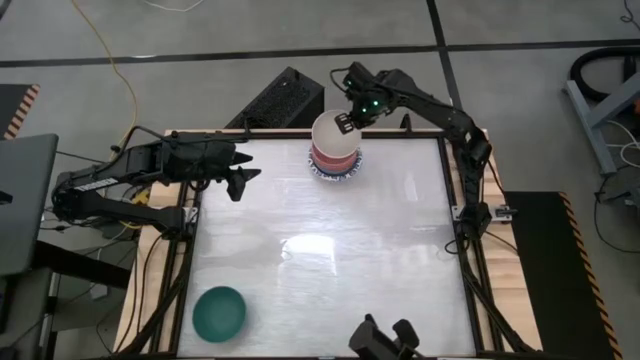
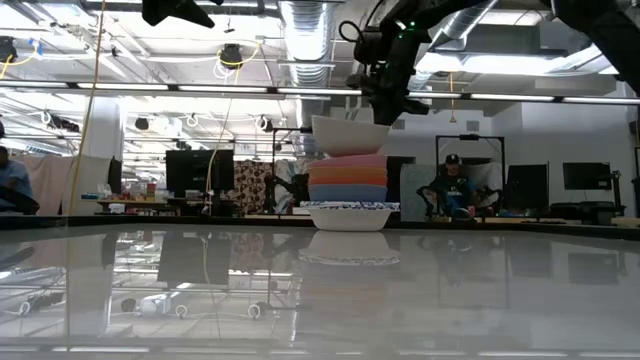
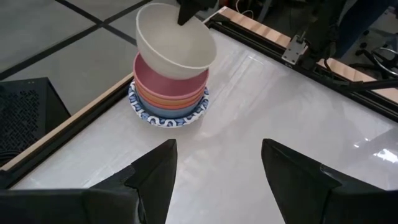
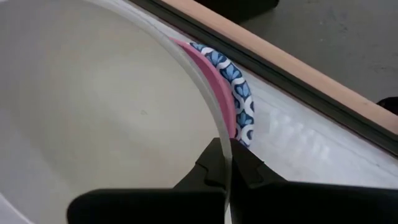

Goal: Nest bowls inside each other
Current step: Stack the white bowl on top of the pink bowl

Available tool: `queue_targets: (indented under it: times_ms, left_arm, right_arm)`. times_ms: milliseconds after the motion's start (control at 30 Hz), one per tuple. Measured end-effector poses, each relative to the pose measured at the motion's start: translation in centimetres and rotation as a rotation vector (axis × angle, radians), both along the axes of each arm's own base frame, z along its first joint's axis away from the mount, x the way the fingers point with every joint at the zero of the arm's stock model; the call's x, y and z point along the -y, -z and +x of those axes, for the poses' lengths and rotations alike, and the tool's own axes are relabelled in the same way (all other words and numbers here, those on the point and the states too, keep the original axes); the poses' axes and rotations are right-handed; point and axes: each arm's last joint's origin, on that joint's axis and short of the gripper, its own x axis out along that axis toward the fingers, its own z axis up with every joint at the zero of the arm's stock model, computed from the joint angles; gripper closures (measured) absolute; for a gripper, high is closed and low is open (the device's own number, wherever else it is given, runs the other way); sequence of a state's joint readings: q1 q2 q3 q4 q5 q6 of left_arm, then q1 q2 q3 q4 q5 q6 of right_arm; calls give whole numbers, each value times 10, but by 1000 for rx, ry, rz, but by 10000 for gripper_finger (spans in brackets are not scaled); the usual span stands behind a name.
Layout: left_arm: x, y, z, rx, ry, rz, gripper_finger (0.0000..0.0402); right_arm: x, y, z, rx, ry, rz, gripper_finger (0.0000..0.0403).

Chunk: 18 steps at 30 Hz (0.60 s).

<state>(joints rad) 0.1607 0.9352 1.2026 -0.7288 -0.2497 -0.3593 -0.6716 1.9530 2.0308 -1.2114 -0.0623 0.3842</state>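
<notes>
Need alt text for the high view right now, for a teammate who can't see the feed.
Top-down view of a white table: the right gripper, shut on the rim of a cream bowl, holds it over a stack of bowls at the table's far edge. The left gripper waits open at the left side, and a teal bowl sits alone at the near left corner.

Beyond the glossy white table with its pale wooden edge (image 1: 300, 134) lies a grey concrete floor (image 1: 200, 40) crossed by dark seams, while the low view shows an open workshop with exposed silver ceiling ducts (image 2: 305, 25), long strip lights (image 2: 230, 90), dark monitors (image 2: 187, 170) and a seated person (image 2: 453, 190).
</notes>
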Motion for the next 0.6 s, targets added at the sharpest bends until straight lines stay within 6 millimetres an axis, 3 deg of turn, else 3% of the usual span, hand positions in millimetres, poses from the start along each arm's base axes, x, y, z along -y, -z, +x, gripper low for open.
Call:
queue_targets:
  times_ms: [333,600]
  left_arm:
    - [0,0,0,0,0,0,177]
    - [0,0,0,0,0,-1,177]
  right_arm:
    - [2,0,-2,-4,-16,-5,394]
    - [10,22,6,-44,-37,43,394]
